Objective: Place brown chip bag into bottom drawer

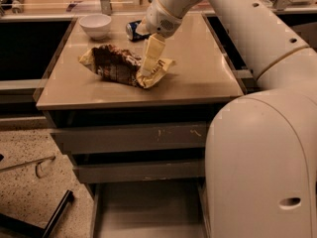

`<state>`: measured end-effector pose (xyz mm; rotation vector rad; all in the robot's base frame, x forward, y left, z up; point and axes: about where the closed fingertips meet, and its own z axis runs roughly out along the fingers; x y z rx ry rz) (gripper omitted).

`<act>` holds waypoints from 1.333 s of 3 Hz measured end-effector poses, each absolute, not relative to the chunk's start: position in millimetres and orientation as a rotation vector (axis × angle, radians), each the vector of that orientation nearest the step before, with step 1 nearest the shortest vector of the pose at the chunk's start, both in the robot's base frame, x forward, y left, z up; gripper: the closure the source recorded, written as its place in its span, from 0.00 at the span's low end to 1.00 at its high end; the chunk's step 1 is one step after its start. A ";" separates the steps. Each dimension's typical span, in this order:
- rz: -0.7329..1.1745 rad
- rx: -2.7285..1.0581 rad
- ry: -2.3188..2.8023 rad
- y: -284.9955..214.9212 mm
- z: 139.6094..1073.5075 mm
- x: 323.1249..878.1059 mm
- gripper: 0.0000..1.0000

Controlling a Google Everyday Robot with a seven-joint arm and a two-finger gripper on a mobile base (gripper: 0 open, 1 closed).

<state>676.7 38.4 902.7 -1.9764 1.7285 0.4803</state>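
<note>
The brown chip bag (114, 66) lies crinkled on the tan cabinet top (203, 73), with pale yellow ends at left and right. My gripper (145, 75) reaches down from the white arm toward the bag's right end and is still above it, open. The bag rests on the top. The bottom drawer (148, 207) is pulled open at the foot of the cabinet, and its flat grey floor shows bare.
A blue soda can (132, 29) lies behind the gripper and a white bowl (95, 24) stands at the back left. Two upper drawers (133, 138) are shut. My white base (262, 167) fills the right side. A dark leg (54, 214) lies on the speckled floor at left.
</note>
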 end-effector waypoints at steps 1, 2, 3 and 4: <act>0.519 -1.981 1.716 43.2 905.5 673.2 0.00; 0.461 -1.936 1.706 38.0 915.9 670.6 0.00; 0.440 -1.910 1.701 43.9 911.6 673.2 0.00; 0.491 -1.912 1.688 51.0 893.3 673.5 0.00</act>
